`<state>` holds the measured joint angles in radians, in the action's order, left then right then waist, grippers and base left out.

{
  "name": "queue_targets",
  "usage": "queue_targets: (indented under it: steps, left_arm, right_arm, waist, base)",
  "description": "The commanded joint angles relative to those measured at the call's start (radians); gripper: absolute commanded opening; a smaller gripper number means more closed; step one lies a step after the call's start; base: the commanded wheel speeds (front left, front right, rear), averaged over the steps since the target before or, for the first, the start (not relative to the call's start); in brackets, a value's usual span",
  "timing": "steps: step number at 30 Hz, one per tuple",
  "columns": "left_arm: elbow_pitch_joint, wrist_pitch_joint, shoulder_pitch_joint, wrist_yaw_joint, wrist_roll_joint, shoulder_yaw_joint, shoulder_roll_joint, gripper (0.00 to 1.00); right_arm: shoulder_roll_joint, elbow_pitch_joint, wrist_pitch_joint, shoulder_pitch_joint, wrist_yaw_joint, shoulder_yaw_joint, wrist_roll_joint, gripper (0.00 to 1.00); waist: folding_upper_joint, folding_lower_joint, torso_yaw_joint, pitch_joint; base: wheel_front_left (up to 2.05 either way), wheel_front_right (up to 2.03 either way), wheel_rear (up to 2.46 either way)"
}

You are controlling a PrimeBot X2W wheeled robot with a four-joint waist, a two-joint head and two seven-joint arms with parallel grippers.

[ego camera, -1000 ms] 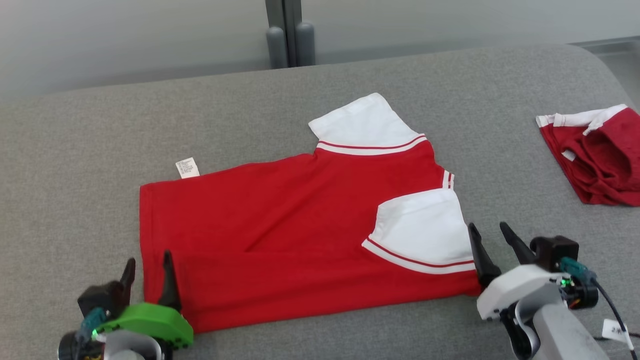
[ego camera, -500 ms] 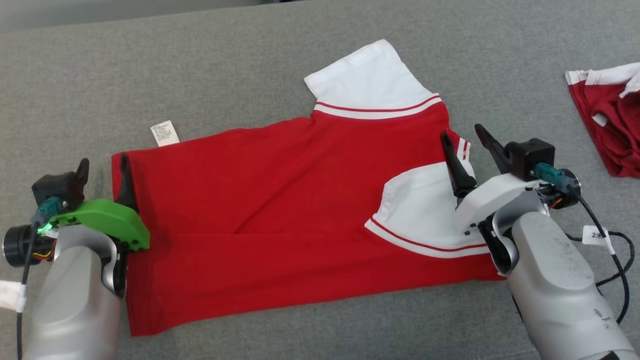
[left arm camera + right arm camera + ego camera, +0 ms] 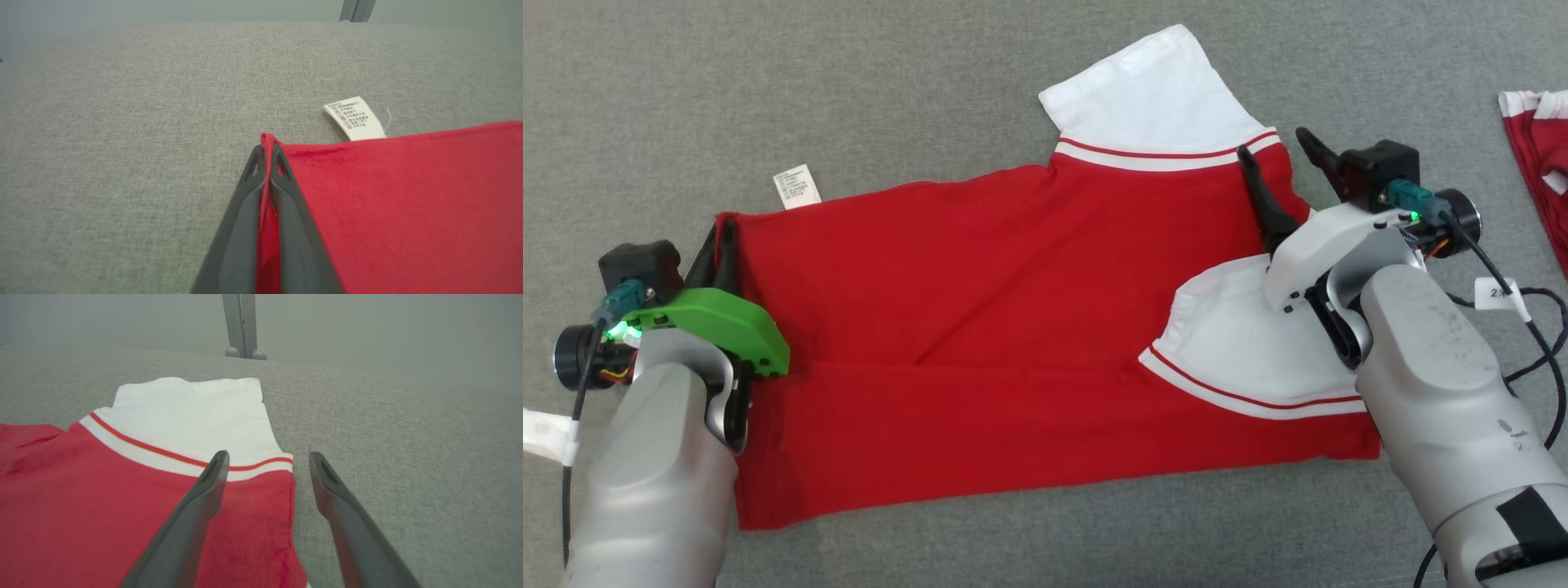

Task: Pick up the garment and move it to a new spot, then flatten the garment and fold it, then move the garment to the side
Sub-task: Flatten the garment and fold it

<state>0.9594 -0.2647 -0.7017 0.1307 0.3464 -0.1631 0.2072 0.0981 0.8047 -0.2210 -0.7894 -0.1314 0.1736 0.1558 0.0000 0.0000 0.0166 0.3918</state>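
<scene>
**Two Grippers, One Red Shirt**

One red shirt (image 3: 1013, 327), flat in the middle of the gray top (image 3: 768, 82). Two white sleeves on it: a far sleeve (image 3: 1152, 90) poking out at the back, and a near sleeve (image 3: 1250, 351) lying over the red by the right arm. One thin red stripe on each white band.

One left gripper (image 3: 721, 237), squeezed tight on the shirt's left edge, at the far corner. Red cloth pinched between its two fingers in the left wrist view.

One right gripper (image 3: 1274, 145), fingers wide apart, holding nothing. One finger over the red by the far sleeve's band, the other over bare gray, with the shirt's right edge between them. Hard to tell if either finger touches the cloth.

One small white tag (image 3: 355, 118), sticking out from the shirt's far edge, near the pinched corner. Rows of tiny print on it, too small to read.

One more red and white cloth (image 3: 1535, 155), bunched at the right side of the head view, well apart from the shirt.

One white label (image 3: 1499, 292) on the black cable (image 3: 1474, 249) by the right wrist. Starts with "2", the rest not clear.

One gray post (image 3: 241, 324) behind the far side of the top.
</scene>
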Motion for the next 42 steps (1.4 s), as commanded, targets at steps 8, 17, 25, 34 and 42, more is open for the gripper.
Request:
queue_targets:
  steps: [8, 17, 25, 34, 42]
  left_arm:
    - [-0.143, 0.001, -0.030, -0.001, 0.037, -0.075, -0.012, 0.00]
    - [-0.233, 0.001, -0.057, -0.001, 0.070, -0.162, -0.044, 0.00]
    - [-0.275, 0.001, -0.071, -0.001, 0.104, -0.199, -0.066, 0.00]
    - [-0.315, 0.001, -0.069, -0.001, 0.104, -0.166, -0.047, 0.00]
    - [-0.356, 0.001, -0.025, -0.002, 0.075, -0.094, -0.030, 0.00]
  right_arm:
    - [0.035, 0.128, 0.101, -0.188, 0.002, 0.010, -0.001, 1.00]
    - [0.077, 0.291, 0.208, -0.384, 0.002, -0.013, -0.044, 1.00]
    - [0.080, 0.416, 0.273, -0.468, 0.002, -0.062, -0.070, 0.84]
    - [0.114, 0.392, 0.070, -0.520, 0.002, -0.131, -0.151, 0.00]
    - [0.064, 0.282, -0.044, -0.506, 0.002, -0.250, -0.239, 0.00]
  waist:
    - [0.0000, 0.0000, 0.091, 0.038]
    - [0.0000, 0.0000, 0.189, 0.107]
    - [0.0000, 0.0000, 0.235, 0.154]
    - [0.0000, 0.0000, 0.223, 0.153]
    - [0.0000, 0.0000, 0.183, 0.117]
  base:
    - [0.00, 0.00, 0.00]
    - [0.00, 0.00, 0.00]
    - [0.00, 0.00, 0.00]
    - [0.00, 0.00, 0.00]
    - [0.00, 0.00, 0.00]
